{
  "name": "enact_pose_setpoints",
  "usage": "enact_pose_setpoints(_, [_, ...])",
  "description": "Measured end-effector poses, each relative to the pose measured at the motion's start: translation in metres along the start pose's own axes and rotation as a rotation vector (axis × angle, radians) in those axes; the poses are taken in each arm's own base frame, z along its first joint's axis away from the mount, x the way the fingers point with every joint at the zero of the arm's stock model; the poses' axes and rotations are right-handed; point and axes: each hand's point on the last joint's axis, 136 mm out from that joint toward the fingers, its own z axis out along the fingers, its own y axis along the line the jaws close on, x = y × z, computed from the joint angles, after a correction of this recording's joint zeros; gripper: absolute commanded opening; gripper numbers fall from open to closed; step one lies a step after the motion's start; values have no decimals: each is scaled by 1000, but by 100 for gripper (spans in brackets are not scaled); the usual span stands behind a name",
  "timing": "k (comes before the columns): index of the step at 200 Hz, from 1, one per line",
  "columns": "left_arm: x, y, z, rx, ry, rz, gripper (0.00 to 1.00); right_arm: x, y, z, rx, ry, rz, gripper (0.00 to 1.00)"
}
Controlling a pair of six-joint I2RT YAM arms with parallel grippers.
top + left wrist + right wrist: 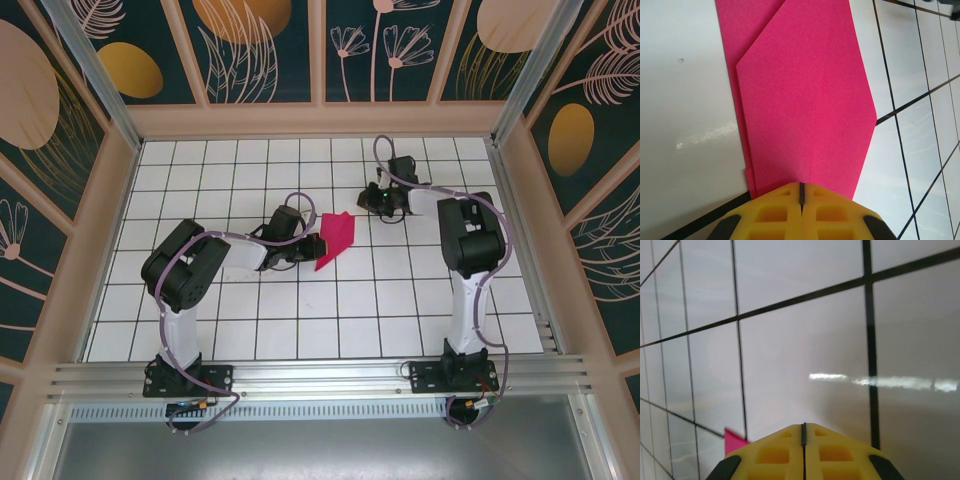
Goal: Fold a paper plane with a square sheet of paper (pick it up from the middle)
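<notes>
over the gridded table [250, 330], left pincer [801, 186] clenched over creased pink paper [805, 100]; right pincer [803, 426] clenched empty.

The sheet of paper [805, 100] is matt and finely grained, the tabletop [685, 100] glossy, the left gripper [801, 194] smooth plastic.

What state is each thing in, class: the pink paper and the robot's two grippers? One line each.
square sheet of paper: folded into overlapping layers with slanted edges, not yet a slim dart.
left gripper: shut, tips at the paper's near edge; whether it pinches the paper is unclear.
right gripper: shut, nothing between its fingers, over the white tiles.
</notes>
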Motion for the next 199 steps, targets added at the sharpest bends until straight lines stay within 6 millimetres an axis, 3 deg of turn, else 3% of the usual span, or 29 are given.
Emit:
enact_pose_setpoints(30, [0, 0, 0, 0, 1, -1, 0, 33, 32, -10, -55, 35, -53, 6])
enact_pose_setpoints(60, [0, 0, 0, 0, 0, 0, 0, 82, 51, 5, -100, 146, -85, 3])
enact_pose_setpoints(74, [0, 0, 0, 0, 0, 0, 0, 94, 53, 11, -109, 180, -88, 3])
enact_pose_setpoints(114, [-1, -1, 0, -1, 1, -1, 0, 102, 41, 21, -101, 215, -65, 2])
enact_pose_setpoints(144, [-2, -2, -6, -28, 11, -11, 9, 101, 39, 21, -92, 221, -66, 2])
enact_pose_setpoints(199, [-30, -34, -29, 29, -82, 29, 14, 101, 38, 22, -90, 223, -78, 2])
